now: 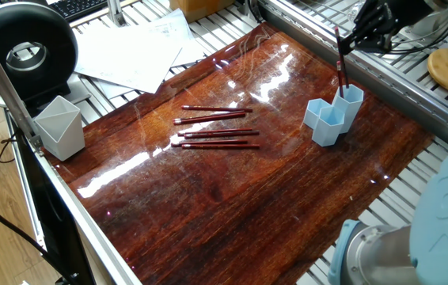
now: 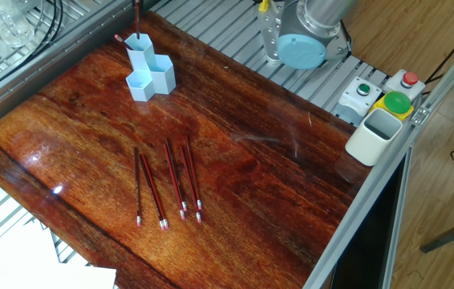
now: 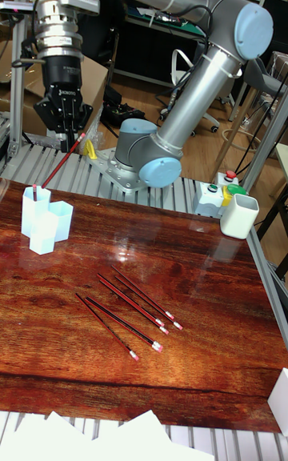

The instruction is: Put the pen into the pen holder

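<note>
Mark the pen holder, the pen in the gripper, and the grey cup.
pen holder (image 1: 332,119), one fixed view, on the front tube wall.
pen (image 3: 60,163), tall fixed view, on the mid shaft below the gripper.
grey cup (image 1: 59,128), one fixed view, on its front face.

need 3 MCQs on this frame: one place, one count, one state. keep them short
1. Where is the pen holder?
A. centre of the table
B. near the table's far edge, under the gripper
C. beside the grey cup

2. How many pens lie flat on the table?
A. two
B. four
C. six

3. What state is the gripper in?
A. open and empty
B. shut on a pen
C. out of view

Answers:
1 B: the tall fixed view shows the holder just below the gripper at the table's far edge.
2 B: four loose pens lie side by side mid-table.
3 B: the fingers pinch the top of the held pen, whose lower end dips into the tallest tube.
</note>
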`<state>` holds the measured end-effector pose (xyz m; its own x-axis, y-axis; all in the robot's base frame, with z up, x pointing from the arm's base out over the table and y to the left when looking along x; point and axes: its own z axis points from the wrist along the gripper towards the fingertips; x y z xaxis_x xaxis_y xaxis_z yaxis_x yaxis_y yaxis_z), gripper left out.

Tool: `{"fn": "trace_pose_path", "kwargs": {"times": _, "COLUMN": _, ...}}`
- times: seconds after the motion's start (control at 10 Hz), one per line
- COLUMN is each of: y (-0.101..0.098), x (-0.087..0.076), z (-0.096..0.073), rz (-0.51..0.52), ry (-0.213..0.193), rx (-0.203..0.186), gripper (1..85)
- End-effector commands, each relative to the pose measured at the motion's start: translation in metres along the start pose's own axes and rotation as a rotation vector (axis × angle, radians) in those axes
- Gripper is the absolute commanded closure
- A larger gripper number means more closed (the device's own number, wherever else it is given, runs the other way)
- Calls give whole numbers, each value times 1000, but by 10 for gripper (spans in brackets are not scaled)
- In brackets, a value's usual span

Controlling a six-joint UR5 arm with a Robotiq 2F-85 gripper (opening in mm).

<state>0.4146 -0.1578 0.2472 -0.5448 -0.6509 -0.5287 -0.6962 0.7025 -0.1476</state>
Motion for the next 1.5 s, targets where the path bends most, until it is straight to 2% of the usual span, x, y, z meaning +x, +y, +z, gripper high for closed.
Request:
{"fn": "trace_pose_path", "kwargs": {"times": 0.0, "y": -1, "x": -6, "z": 6, "rz": 10, "ry": -49, "rx": -4, "gripper": 847}}
{"fn": "trace_pose_path", "kwargs": {"times": 0.5, "y": -2, "x": 10, "z": 8, "rz": 7, "ry": -32, "rx": -5, "gripper": 847}}
{"fn": "trace_pose_path", "kwargs": {"times": 0.9, "y": 0, "x": 16, "z": 6, "rz": 9, "ry": -58, "rx": -21, "gripper": 847}}
{"fn": "trace_pose_path", "kwargs": {"times": 1.4, "y": 0, "x": 24, "z": 6, "rz": 9, "ry": -60, "rx": -22, "gripper": 847}}
